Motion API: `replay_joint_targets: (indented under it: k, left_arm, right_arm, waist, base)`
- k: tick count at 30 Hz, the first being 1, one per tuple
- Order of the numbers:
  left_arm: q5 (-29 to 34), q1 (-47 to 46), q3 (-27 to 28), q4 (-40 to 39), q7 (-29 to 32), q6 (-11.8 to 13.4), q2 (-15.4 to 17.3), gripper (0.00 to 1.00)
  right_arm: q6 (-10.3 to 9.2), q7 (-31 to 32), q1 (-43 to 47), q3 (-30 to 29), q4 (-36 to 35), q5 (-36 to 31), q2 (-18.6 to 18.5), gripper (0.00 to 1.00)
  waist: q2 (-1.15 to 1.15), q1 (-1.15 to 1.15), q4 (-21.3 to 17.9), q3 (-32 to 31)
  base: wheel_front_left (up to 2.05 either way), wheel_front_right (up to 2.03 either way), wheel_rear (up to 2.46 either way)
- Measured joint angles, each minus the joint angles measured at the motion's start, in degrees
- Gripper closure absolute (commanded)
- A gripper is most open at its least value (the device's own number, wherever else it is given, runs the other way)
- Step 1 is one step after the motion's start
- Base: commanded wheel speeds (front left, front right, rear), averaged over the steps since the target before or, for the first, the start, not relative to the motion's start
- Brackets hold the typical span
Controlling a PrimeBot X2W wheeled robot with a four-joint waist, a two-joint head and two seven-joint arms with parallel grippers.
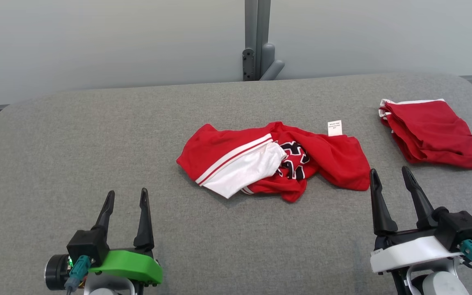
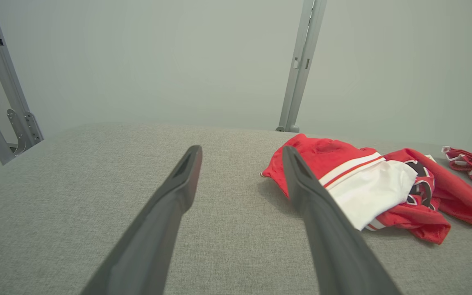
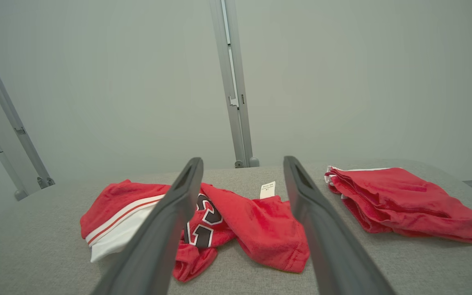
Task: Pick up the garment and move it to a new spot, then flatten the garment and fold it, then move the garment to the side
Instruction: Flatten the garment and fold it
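Grey fabric covers the tabletop [image 1: 55, 164], with a pale wall behind it and a grey post [image 1: 256, 41] at the far edge. The left tool [image 1: 126, 196] and right tool [image 1: 389, 171] are at the near side, each with its fingers spread wide and holding nothing. The crumpled red garment [image 1: 268, 159], with a white panel and black lettering, lies ahead of both tools and between them, closer to the right tool. A white label [image 1: 334, 128] lies at its far edge. Ahead of the right tool, slightly to its right, rests a folded red cloth [image 1: 432, 133].
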Motion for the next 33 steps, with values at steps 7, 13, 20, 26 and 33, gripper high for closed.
replay_joint_targets:
  k: [7,13,20,26,33]
  left_arm:
    - [0.74,0.01,1.16,0.52,0.0,-0.89,-0.83,0.0]
    - [1.53,0.01,1.53,1.67,0.0,-1.81,-1.3,0.0]
    - [1.72,-0.43,1.23,3.1,0.0,-2.2,-1.86,0.0]
    - [2.14,-2.56,0.79,3.57,0.0,-2.37,-2.2,0.0]
    - [-0.2,-6.27,-3.64,9.14,1.25,-4.71,-2.53,0.0]
  right_arm:
    - [0.0,0.0,-0.14,-0.03,0.41,0.0,0.0,0.0]
    - [0.0,0.0,-0.34,-0.26,0.75,0.0,0.0,0.0]
    - [0.0,0.0,-0.74,-0.3,0.86,0.0,0.0,0.0]
    - [0.0,0.0,-1.36,-0.82,0.41,-0.04,0.0,0.0]
    - [0.0,0.0,-2.79,-0.82,0.18,-0.1,0.0,0.0]
  waist:
    - [0.0,0.0,-0.21,-0.02]
    - [0.0,0.0,-0.2,0.14]
    - [0.0,0.0,-0.39,0.93]
    - [0.0,0.0,-0.61,2.7]
    - [0.0,0.0,-1.01,5.36]
  base:
    - [0.0,0.0,0.0]
    - [0.0,0.0,0.0]
    - [0.0,0.0,0.0]
    - [0.0,0.0,0.0]
    - [0.0,0.0,0.0]
